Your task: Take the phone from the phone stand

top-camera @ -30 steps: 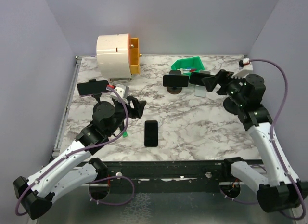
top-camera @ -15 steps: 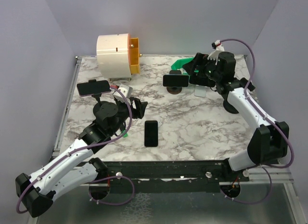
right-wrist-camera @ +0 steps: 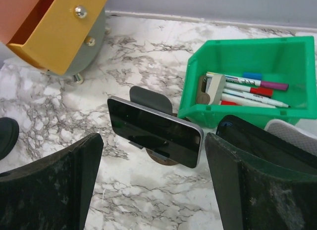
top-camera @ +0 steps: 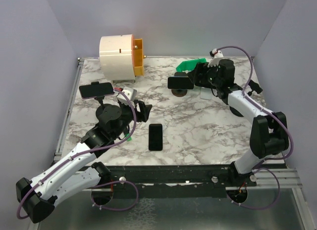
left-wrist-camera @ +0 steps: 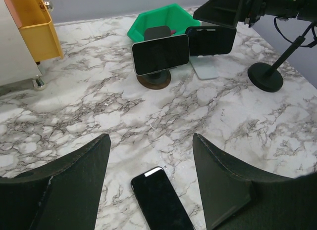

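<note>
A black phone stands sideways on a small round-based stand at the back middle of the table. In the right wrist view the phone leans on the stand's dark back plate. My right gripper is open, just short of the phone, with a finger off each end and not touching it; it also shows in the top view. My left gripper is open and empty above a second phone lying flat on the table. The phone on the stand also shows in the left wrist view.
A green bin of markers sits right behind the stand. Another dark phone leans on a white stand beside it. A third phone on a stand is at the left. A white unit with a yellow drawer is at the back left. A black round-based post stands at the right.
My right arm has swung left from the table's right side and brought its open gripper up to the phone on the stand. My left arm has barely moved.
</note>
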You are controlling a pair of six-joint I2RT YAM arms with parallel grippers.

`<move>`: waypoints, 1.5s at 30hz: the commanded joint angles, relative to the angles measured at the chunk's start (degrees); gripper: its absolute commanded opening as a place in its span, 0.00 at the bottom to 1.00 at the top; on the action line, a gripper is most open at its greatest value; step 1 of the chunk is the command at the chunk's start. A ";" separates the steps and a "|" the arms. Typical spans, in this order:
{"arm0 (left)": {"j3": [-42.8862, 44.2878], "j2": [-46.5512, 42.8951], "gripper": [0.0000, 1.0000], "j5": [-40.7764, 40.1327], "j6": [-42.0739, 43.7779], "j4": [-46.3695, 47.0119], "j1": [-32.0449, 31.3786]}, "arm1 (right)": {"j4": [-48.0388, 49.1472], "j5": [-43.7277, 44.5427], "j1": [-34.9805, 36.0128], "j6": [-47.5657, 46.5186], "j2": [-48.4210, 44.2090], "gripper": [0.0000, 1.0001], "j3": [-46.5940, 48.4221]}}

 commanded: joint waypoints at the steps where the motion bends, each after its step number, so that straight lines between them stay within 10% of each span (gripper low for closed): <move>1: -0.66 -0.35 0.68 1.86 0.28 1.19 -0.21 | -1.03 -5.22 -0.05 -9.78 1.71 0.91 5.66; 45: -1.55 0.10 0.69 4.20 0.60 1.57 -2.38 | -24.14 -35.48 -6.49 -23.79 25.91 0.71 28.50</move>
